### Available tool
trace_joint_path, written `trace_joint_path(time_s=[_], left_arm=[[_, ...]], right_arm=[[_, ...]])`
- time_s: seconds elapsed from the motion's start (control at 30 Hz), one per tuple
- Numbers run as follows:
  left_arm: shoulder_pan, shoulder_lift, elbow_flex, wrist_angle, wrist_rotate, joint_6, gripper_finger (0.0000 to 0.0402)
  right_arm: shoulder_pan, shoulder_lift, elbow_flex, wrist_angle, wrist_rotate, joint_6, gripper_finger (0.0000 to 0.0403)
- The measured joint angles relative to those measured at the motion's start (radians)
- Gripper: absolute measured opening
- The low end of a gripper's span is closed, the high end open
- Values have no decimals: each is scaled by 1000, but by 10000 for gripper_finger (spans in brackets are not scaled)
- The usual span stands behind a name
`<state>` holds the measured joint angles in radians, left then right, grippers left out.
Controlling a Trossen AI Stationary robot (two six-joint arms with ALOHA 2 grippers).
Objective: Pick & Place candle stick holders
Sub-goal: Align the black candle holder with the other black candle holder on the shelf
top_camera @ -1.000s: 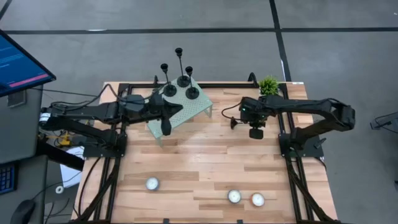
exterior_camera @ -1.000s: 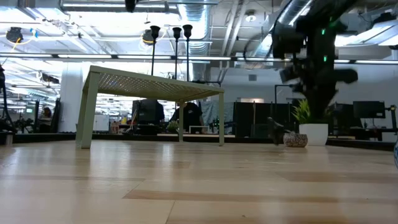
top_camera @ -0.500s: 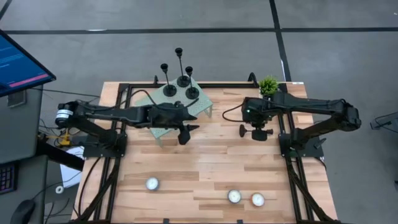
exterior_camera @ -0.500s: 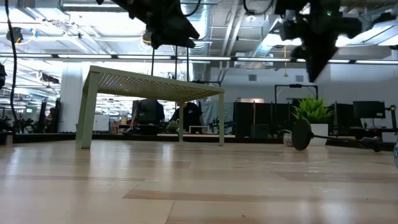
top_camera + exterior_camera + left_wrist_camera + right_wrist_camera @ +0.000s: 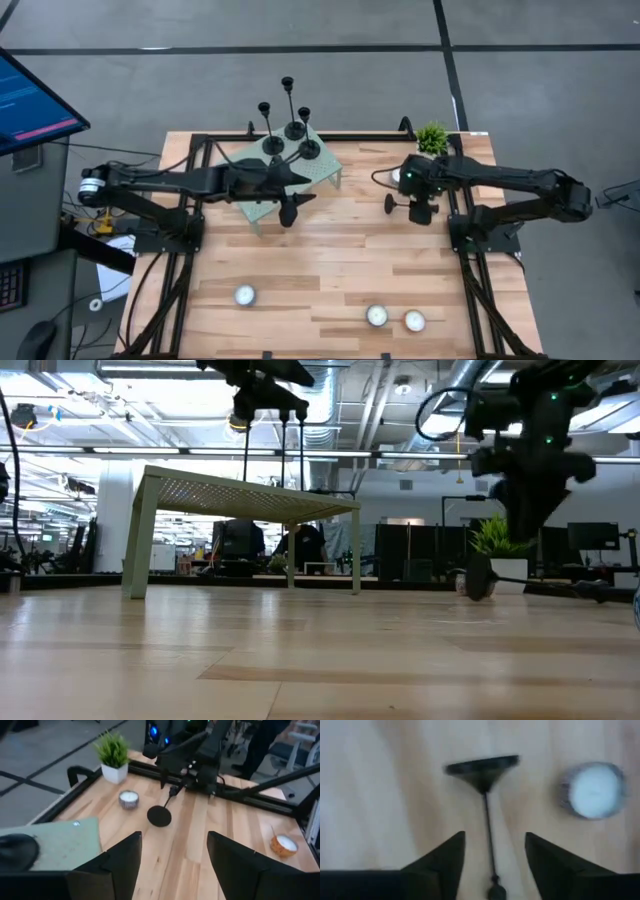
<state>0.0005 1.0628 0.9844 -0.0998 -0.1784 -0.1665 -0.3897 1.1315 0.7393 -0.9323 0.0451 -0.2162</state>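
Three black candle stick holders point(image 5: 294, 130) stand on their disc bases on the pale green stand point(image 5: 322, 170) at the table's far middle. Another holder point(image 5: 487, 810) lies on its side on the table, its disc base point(image 5: 390, 203) pointing toward the left edge. My right gripper point(image 5: 495, 836) hangs open above this holder's stem, pointing down, with a finger on either side and clear of it. My left gripper point(image 5: 173, 836) stands open and holds nothing, just off the stand's near right corner point(image 5: 290, 208).
A small potted plant point(image 5: 432, 137) stands at the far right. A tealight point(image 5: 592, 790) sits close beside the lying holder. Three more tealights point(image 5: 245, 295) point(image 5: 376, 315) point(image 5: 414, 320) lie along the near edge. The middle of the table is bare wood.
My left gripper has gone from over the stand toward the table's right edge and has opened. My right gripper rose, then came down again a little farther right. The holder under it lies flat on the table.
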Motion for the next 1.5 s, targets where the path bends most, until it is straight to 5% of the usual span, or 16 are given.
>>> trace_joint_path(time_s=[0.23,0.7,0.87,1.03,1.5], left_arm=[[0,-10,0,-3,-4,0,223],[-3,-10,0,-1,-3,0,218],[-15,-10,0,-1,-4,0,218],[-37,-10,0,-1,-2,1,218],[-37,-9,0,0,-4,3,219]], right_arm=[[-127,79,-11,-42,0,18,230],[-240,355,-10,14,4,-53,197],[-286,406,-10,70,-36,-42,149],[-277,411,-9,76,-59,-24,19],[-120,213,63,-69,-103,83,3]])
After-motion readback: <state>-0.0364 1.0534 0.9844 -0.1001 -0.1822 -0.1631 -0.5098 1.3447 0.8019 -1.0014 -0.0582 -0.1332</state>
